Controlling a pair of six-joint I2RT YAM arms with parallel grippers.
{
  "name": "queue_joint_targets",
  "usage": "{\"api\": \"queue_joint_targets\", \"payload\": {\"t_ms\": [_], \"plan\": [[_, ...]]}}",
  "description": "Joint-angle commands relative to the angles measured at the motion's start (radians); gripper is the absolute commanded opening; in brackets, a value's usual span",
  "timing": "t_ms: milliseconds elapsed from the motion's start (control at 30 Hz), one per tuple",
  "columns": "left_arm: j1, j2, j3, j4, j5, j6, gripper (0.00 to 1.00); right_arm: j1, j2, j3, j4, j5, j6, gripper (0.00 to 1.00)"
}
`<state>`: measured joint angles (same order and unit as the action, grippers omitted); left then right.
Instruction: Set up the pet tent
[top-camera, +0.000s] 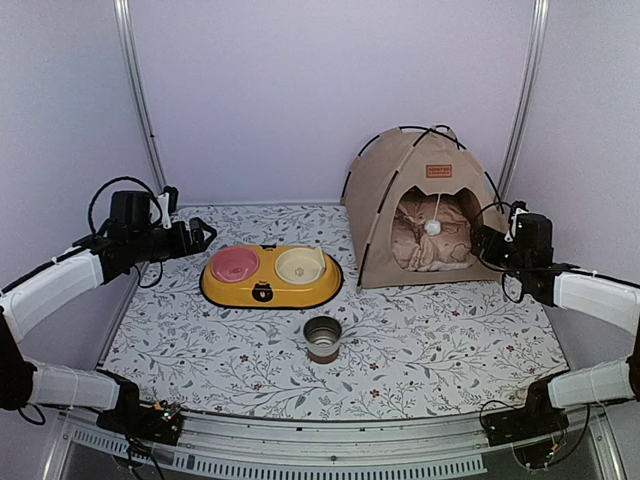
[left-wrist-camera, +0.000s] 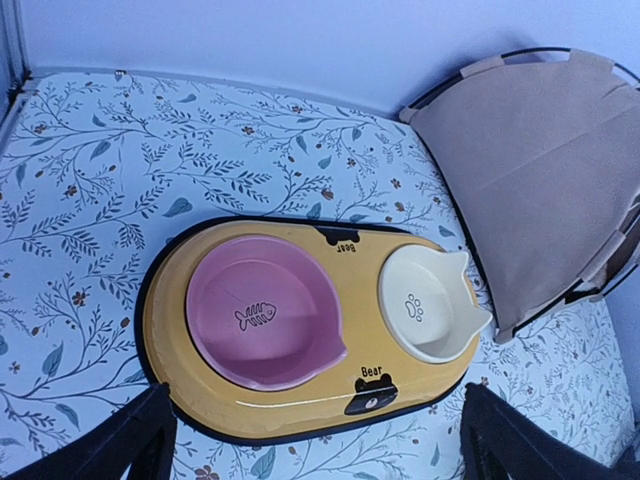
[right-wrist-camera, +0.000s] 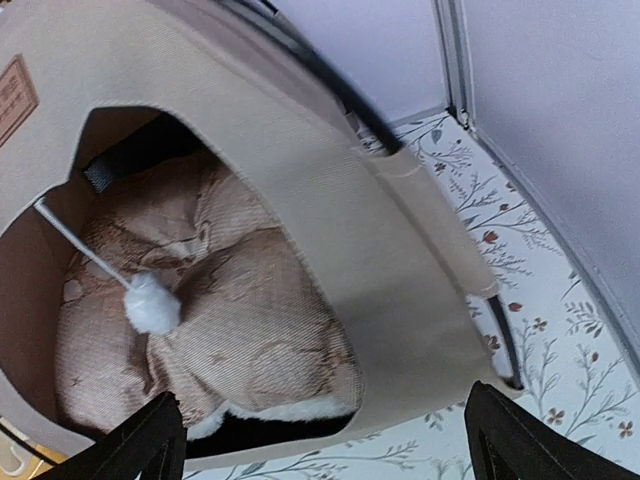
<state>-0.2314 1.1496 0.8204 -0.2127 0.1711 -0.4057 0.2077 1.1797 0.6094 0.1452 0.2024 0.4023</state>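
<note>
Tent upright at two o'clock on table: tan dome, brown label, white pom-pom hanging before cushion. Left jaws, right jaws spread wide, empty.

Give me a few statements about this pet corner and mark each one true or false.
1. The pet tent stands upright with a cushion inside. True.
2. The pink bowl bears a paw print. False: it bears a fish bone; the paw print is on the cream bowl.
3. The metal cup sits in the yellow feeder tray. False: it stands on the table, apart from the tray and nearer the arms.
4. A white pom-pom hangs in the tent's doorway. True.
</note>
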Motion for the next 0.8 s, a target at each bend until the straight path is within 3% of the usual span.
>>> {"api": "queue_joint_targets", "payload": {"t_ms": [0,100,333,500,667,733,767], "plan": [[-0.002,-0.018,0.022,-0.038,-0.024,0.001,1.00,-0.139,0.020,-0.078,0.219,-0.070,-0.091,0.99],[0.011,-0.022,0.043,-0.071,-0.041,0.012,0.99,-0.207,0.040,-0.160,0.391,-0.055,-0.089,0.99],[0.070,-0.032,0.041,-0.070,-0.050,0.024,1.00,-0.226,0.132,-0.272,0.738,0.073,-0.232,0.99],[0.115,-0.025,-0.012,0.031,-0.077,0.077,1.00,-0.225,0.265,-0.412,1.147,0.043,-0.298,0.99],[0.168,-0.010,-0.098,0.160,-0.025,0.083,0.99,-0.225,0.300,-0.406,1.146,-0.088,-0.337,0.99],[0.182,0.001,-0.136,0.224,0.003,0.085,1.00,-0.223,0.363,-0.427,1.272,-0.166,-0.381,0.99],[0.186,0.005,-0.149,0.247,-0.001,0.082,0.99,-0.223,0.343,-0.397,1.188,-0.168,-0.389,0.99]]}}
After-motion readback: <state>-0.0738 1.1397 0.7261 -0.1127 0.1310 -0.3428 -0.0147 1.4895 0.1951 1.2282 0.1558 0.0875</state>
